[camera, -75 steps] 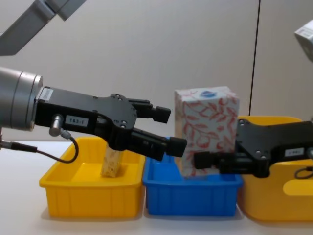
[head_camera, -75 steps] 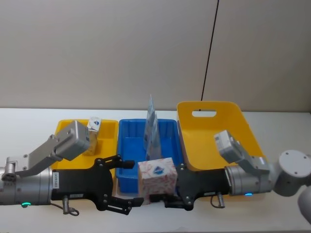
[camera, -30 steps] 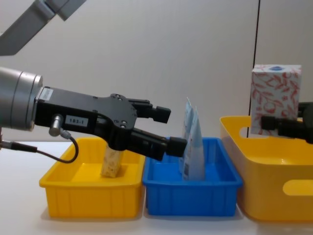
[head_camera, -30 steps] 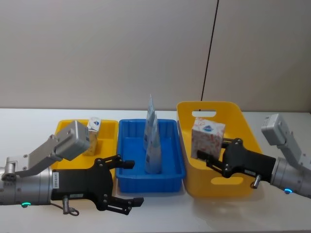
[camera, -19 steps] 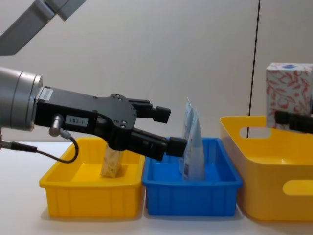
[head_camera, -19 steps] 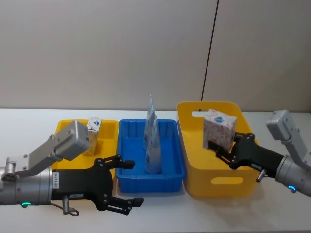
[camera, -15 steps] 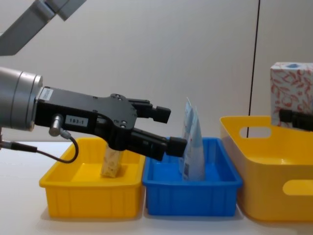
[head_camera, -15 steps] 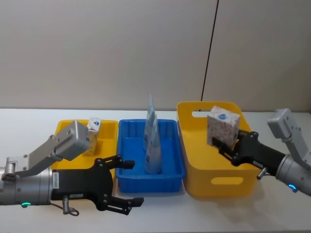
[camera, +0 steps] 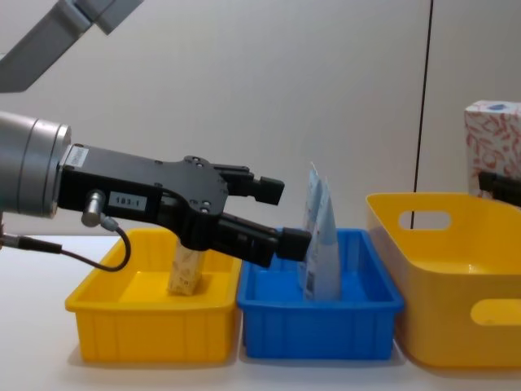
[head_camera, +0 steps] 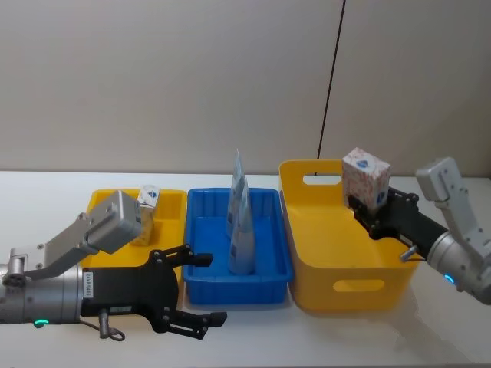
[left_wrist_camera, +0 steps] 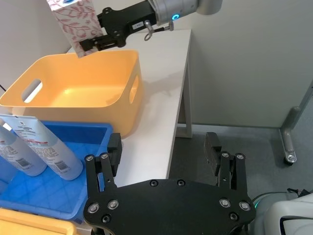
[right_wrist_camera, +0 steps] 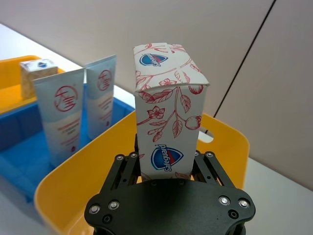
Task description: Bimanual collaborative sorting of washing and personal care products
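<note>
gripping a leaf-print pack (head_camera: 366, 176), the right hand (head_camera: 373, 211) hangs over the 3 o'clock yellow bin (head_camera: 337, 264) — left hand (head_camera: 211, 289) open, 7 o'clock.

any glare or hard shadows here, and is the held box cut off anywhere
Head view: even light, no glare on the white box with red leaf print in the right gripper; left gripper idle, lower left. Chest view: the box is cut by the right edge. Left wrist view: the tall yellow plastic bin throws a soft shadow on the white table. Right wrist view: no glare.
</note>
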Controlling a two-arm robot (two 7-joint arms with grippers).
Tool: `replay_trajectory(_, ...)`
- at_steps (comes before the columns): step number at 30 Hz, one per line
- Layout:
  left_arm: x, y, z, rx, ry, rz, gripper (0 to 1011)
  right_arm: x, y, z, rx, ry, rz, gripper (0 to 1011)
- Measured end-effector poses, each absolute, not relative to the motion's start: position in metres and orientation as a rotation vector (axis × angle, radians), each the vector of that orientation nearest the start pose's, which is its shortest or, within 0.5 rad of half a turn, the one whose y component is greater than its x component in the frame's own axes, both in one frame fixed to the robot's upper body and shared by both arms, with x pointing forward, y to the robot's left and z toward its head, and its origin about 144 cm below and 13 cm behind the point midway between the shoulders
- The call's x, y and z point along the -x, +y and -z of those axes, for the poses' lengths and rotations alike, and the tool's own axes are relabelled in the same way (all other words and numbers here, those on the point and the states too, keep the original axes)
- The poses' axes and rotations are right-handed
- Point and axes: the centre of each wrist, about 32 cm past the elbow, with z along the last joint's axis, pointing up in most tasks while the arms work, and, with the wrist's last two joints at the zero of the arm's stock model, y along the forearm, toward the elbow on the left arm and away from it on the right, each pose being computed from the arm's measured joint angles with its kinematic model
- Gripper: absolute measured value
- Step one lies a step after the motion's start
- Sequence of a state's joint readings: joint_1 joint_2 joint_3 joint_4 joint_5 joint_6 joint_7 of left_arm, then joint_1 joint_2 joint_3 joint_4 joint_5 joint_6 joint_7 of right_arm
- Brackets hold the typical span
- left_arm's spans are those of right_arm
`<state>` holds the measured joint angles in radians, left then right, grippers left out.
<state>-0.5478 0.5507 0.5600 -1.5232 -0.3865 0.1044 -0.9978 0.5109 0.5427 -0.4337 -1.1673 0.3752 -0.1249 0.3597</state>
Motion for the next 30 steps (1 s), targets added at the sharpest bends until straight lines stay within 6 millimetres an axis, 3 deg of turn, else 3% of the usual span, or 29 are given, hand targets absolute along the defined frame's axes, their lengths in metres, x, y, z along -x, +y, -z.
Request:
replay_trajectory(16,-0.555,0.244,-1.279,-0.263,-0.222,-0.17,1001,-0.611,-0.313,-1.204,0.204,-0.259,1.042,383)
replay_trajectory(30,-0.555,0.244,-1.279,-0.263,-0.222,-0.17,1001,-0.638,-0.304,-1.207,0.215,-0.254,1.028,383)
